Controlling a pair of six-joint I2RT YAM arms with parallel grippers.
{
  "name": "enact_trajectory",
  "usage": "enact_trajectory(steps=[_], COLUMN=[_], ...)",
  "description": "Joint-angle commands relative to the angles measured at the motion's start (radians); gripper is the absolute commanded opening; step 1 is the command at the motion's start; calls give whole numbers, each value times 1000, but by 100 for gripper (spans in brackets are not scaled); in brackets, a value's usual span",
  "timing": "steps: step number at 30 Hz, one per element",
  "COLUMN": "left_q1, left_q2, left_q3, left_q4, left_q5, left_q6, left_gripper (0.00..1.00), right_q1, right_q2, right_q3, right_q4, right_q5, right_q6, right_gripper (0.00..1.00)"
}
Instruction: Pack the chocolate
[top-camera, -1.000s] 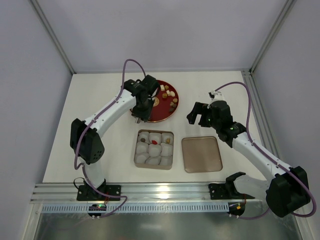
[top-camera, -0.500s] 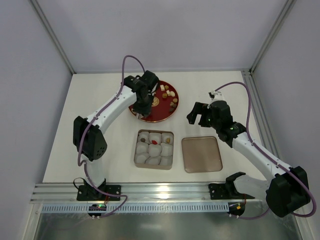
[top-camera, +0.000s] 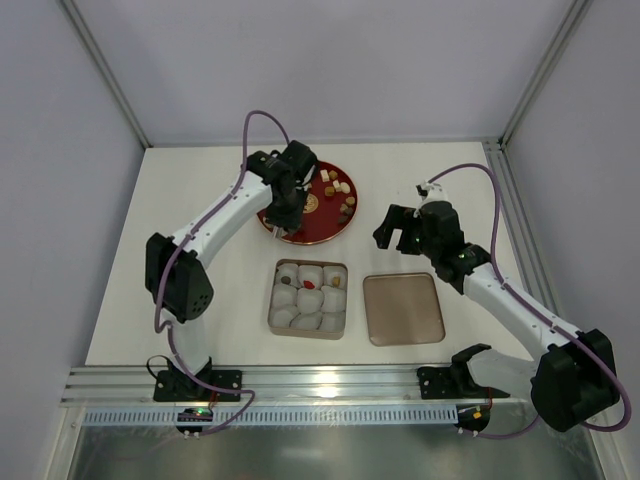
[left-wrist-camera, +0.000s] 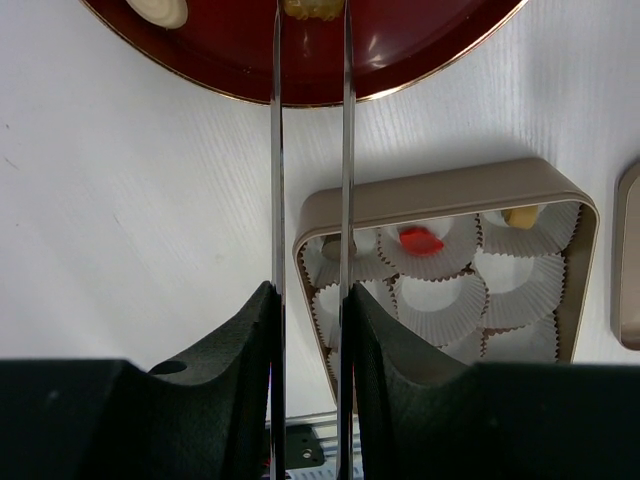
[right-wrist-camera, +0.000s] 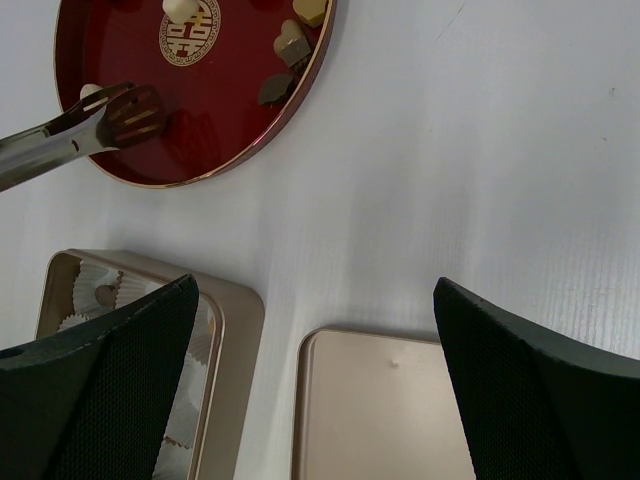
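My left gripper (top-camera: 285, 203) is shut on a pair of metal tongs (left-wrist-camera: 278, 150), which reach over the near left part of the red plate (top-camera: 325, 228). In the left wrist view a tan chocolate (left-wrist-camera: 312, 8) shows between the tong blades at the top edge; whether it is gripped I cannot tell. The tong tips (right-wrist-camera: 128, 112) hover over the plate near a cream chocolate (right-wrist-camera: 90, 92). Several more chocolates (top-camera: 338, 186) lie on the plate's far right. The gold box (top-camera: 272, 300) holds white paper cups, a few with candies (left-wrist-camera: 420, 240). My right gripper (top-camera: 400, 228) is open and empty, above the table.
The box's flat gold lid (top-camera: 403, 309) lies right of the box, under my right gripper (right-wrist-camera: 315, 300) in its wrist view. The plate's gold emblem (right-wrist-camera: 188, 30) marks its middle. A metal rail (top-camera: 330, 385) runs along the near edge.
My left arm has moved the tongs a little farther in over the plate. The right arm has barely moved.
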Motion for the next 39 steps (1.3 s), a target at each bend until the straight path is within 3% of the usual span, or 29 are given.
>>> enact_trajectory(steps=[1, 39], left_q1=[6, 6], left_q2=[-90, -519], left_q3=[19, -303], left_q4=[6, -76], left_q5=[18, 188], left_q6=[7, -19], left_gripper=[33, 33], right_q1=[-2, -2], right_q2=[6, 30], right_q3=[37, 45], right_q4=[50, 61], right_q5=[-1, 5], right_q6=[0, 20], right_gripper=[100, 100])
